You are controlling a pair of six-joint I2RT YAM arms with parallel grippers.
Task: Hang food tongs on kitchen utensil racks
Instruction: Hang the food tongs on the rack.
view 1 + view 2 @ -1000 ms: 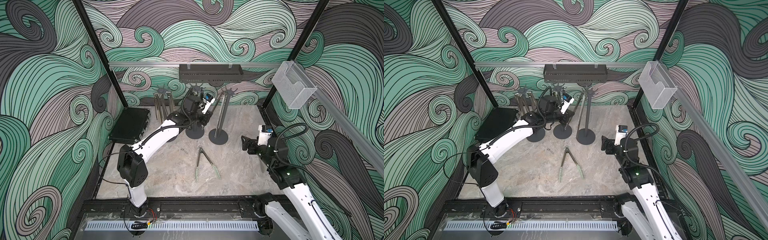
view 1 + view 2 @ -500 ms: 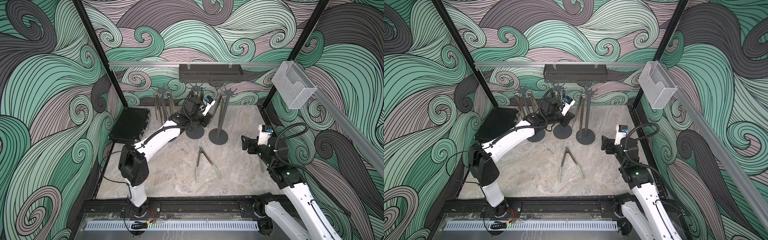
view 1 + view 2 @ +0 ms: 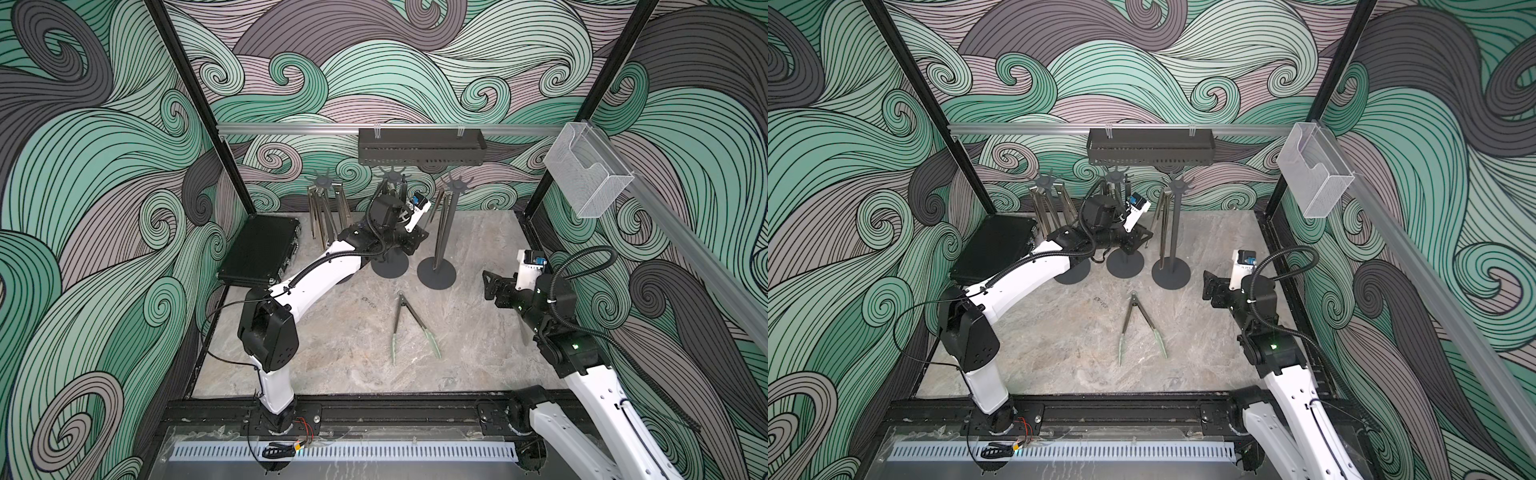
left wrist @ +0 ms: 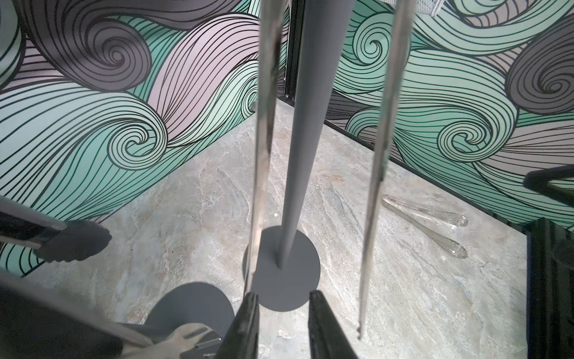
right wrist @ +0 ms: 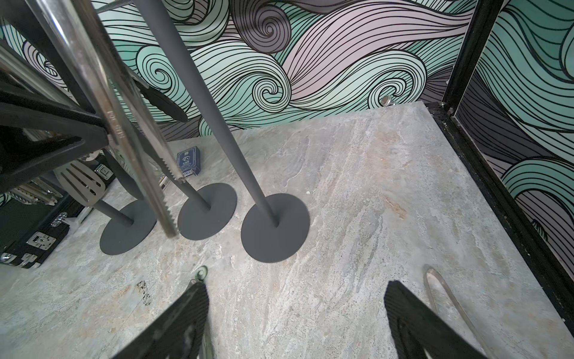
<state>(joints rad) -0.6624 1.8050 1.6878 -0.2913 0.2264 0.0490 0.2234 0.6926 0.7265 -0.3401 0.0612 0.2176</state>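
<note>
Here, we show the release of a hung pair. The left gripper (image 4: 282,293) stands high beside the tall dark grey pole rack with a round disc base (image 4: 296,140) nearest the right arm. Its jaws are parted, with nothing between them. One leg of the long plain steel tongs (image 4: 264,140), which hang astride that pole, ends just beside a fingertip (image 4: 248,314). We judge the step in hand to be letting go and backing off. To do it well, we widen the jaws until both fingers stand clear of the leg. We then withdraw straight away from the pole, touching neither leg nor the neighbouring rack's disc base (image 4: 189,310), lest the pair swing off its hook. The right gripper (image 5: 295,286) hovers with jaws spread wide and empty. The pale-green-tipped steel tongs (image 3: 409,324) lie flat on the grey marbled tabletop (image 3: 332,353), well apart from the racks and not yet hung.
</note>
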